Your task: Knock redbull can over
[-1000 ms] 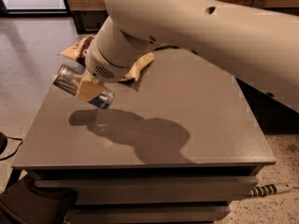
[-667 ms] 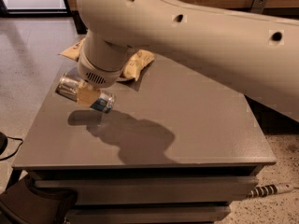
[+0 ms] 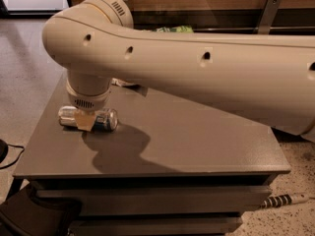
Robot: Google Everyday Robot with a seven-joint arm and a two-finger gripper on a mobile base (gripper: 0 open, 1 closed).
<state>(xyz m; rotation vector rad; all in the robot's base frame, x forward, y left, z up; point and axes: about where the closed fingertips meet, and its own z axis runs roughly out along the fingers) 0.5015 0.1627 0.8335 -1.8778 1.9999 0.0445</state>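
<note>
1. One big cream robot arm point(image 3: 197, 77) reaches across the flat grey table point(image 3: 197, 146). Its gripper point(image 3: 86, 117) points down over the left side of the table.
2. The slim silver-and-blue metal redbull can point(image 3: 105, 120) is right under the gripper. It lies on its side, stretched left to right, low on the table top and near the left edge.
3. The jaws look closed around the middle of the redbull can. A tan pad point(image 3: 84, 123) sits flat across the front of the can. The other pad is hidden behind it.
4. I think the job is almost done, because the can is down and not standing.
5. To finish well, the jaws should let go slowly. Then the gripper should lift straight up, so it does not drag the can along.
6. A round can on its side can roll. A soft let-go, with no push toward the near edge, should keep it on the table.
7. The can looks shiny and smooth. Its left end is silver and its right half is darker and blue. I cannot read any letters on it.
8. A crinkly green snack bag point(image 3: 174, 29) peeks over the arm at the back, well apart from the can.
</note>
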